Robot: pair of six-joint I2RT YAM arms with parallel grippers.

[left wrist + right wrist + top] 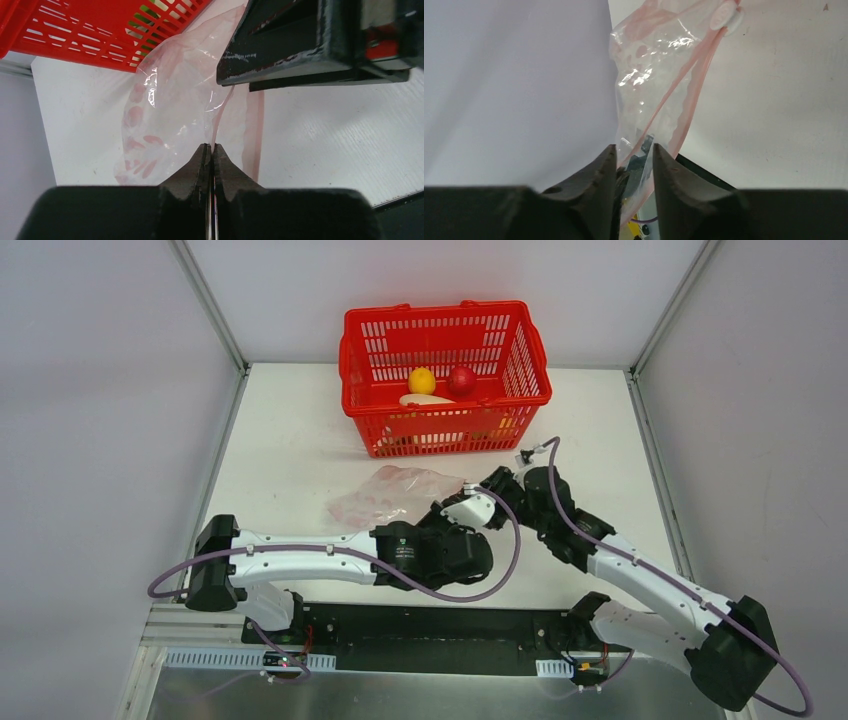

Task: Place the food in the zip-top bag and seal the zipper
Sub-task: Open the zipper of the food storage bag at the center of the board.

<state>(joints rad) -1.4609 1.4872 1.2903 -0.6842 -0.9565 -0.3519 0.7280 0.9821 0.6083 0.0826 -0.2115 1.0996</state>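
Zip-top bag hanging from left gripper above desk, just in front of red basket. Left gripper fingers pressing closed on bag edge. Right gripper fingers standing slightly parted, with film near zipper hanging between them. Food sitting inside basket.

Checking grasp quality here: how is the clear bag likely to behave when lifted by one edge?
The bag looks thin and crumpled, so it will probably sag limply rather than hold shape. It looks empty, so it is likely very light. Its glossy film may slip from the jaws; the pink zipper strip looks thicker and probably grips better.
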